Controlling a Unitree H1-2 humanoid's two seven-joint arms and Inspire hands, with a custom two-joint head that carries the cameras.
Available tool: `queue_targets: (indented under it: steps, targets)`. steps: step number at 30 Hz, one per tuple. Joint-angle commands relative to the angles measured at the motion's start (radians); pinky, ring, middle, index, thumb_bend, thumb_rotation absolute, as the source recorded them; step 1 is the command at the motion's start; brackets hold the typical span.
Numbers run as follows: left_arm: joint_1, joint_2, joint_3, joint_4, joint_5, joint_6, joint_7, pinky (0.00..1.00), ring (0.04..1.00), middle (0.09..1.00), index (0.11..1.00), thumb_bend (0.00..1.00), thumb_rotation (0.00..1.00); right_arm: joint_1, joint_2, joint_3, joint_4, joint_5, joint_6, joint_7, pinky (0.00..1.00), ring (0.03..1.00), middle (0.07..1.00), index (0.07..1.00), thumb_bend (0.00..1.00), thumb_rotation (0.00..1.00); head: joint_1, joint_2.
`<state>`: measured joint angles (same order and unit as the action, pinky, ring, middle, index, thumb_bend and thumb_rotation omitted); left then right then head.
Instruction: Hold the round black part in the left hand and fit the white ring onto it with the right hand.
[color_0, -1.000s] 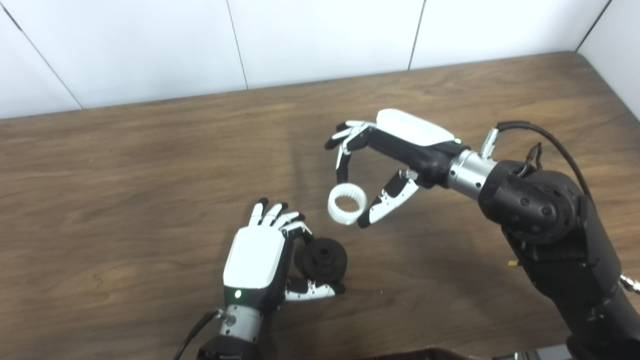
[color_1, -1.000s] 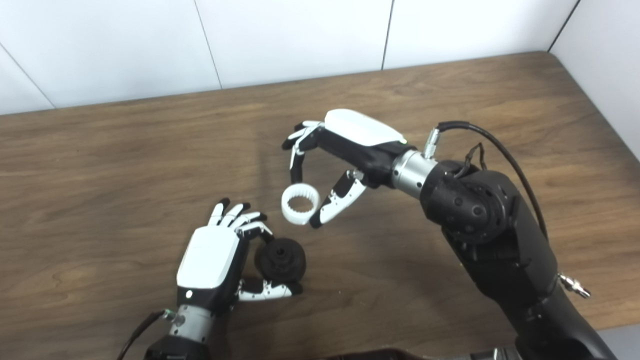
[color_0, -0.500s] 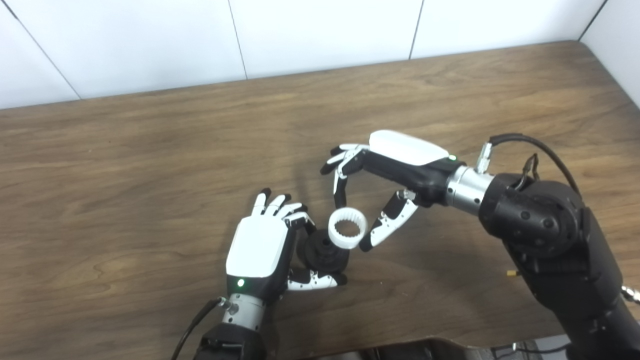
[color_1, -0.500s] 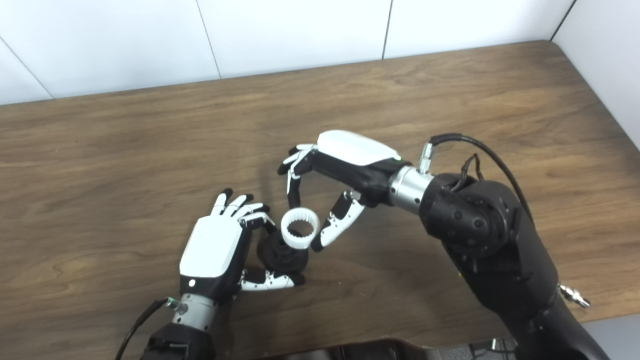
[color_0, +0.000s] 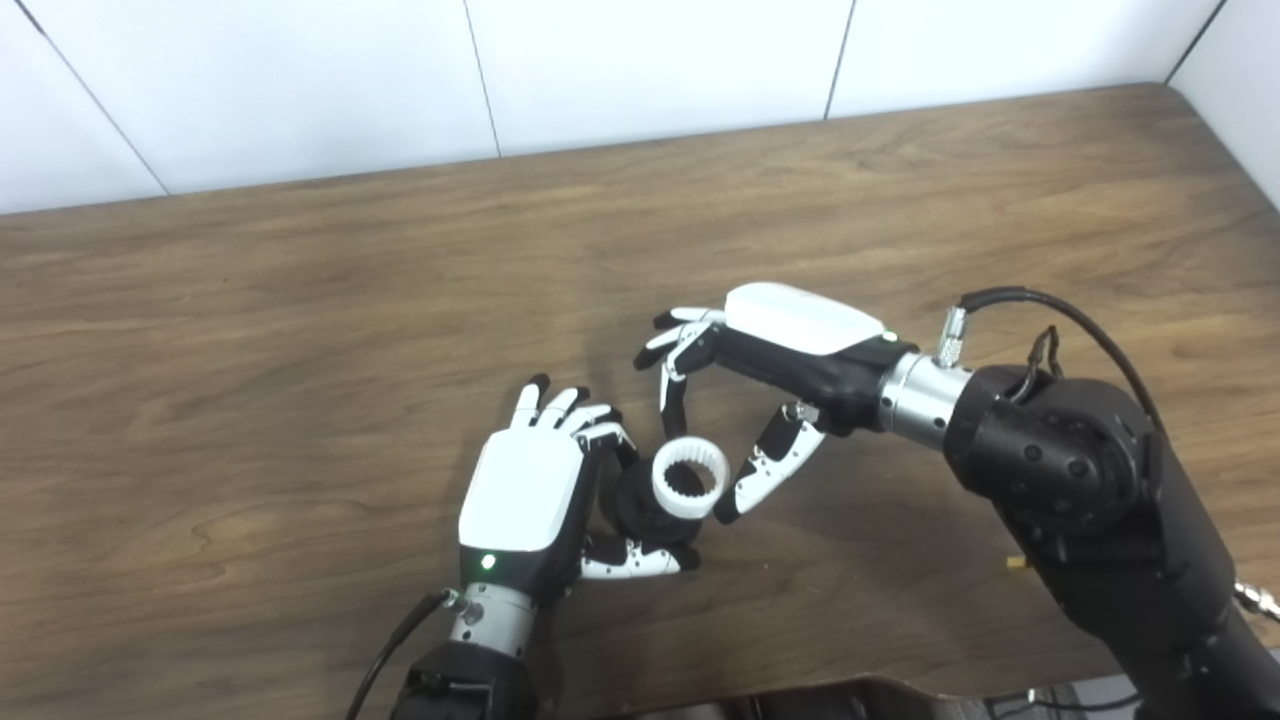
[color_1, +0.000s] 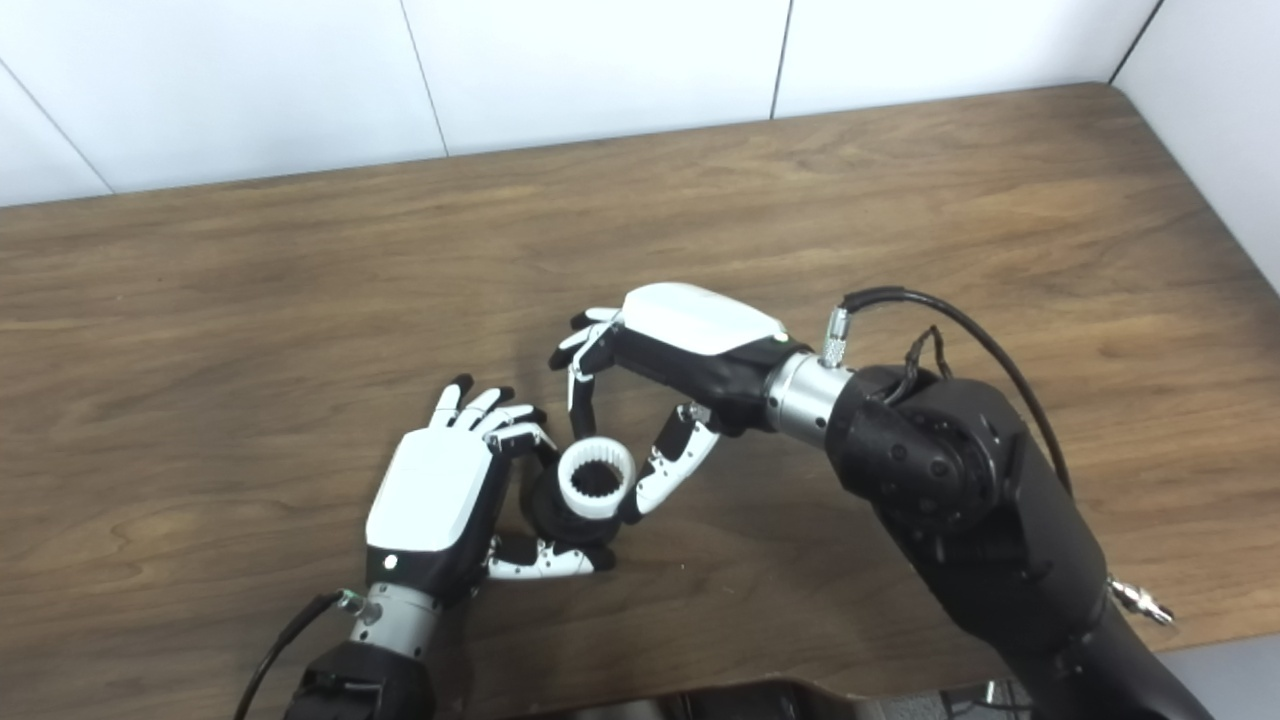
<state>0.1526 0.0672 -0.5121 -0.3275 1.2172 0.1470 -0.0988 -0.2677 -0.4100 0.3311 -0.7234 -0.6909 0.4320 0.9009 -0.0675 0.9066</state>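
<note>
The left hand (color_0: 525, 495) sits low over the wooden table (color_0: 250, 330), its thumb and a curled forefinger pinching the round black part (color_0: 640, 515) from below and above, while its other fingers (color_0: 545, 405) lie stretched out and close together, pointing away from the robot. The black part faces up. The right hand (color_0: 770, 345) pinches the white ring (color_0: 688, 478) between a long black-tipped finger above and its thumb (color_0: 765, 470) on the right, its remaining fingers fanned slightly apart near the knuckles. The ring has a toothed inner edge and lies against the front face of the black part, overlapping it; whether it is fully seated cannot be told. A green light (color_0: 488, 562) glows on the back of the left hand near the wrist. No writing or brand mark can be read on either hand, the parts or the table
</note>
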Motion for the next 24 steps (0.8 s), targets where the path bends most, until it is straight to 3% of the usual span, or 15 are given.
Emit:
queue_targets:
  steps: [1,24]
  targets:
    - [0.002,-0.012,-0.012,-0.016,0.018,0.003,-0.026,1.0,0.893,0.781,0.485,0.52,0.06,-0.03,0.004,-0.004,-0.012,-0.004,-0.031,-0.037,0.86,0.956,0.846,0.482,0.52,0.14,0.001,0.002]
    - [0.0,-0.03,-0.022,-0.018,0.034,0.01,-0.035,1.0,0.893,0.779,0.485,0.52,0.06,-0.027,0.009,0.004,0.038,-0.008,-0.086,-0.08,0.86,0.949,0.845,0.483,0.52,0.14,0.018,0.005]
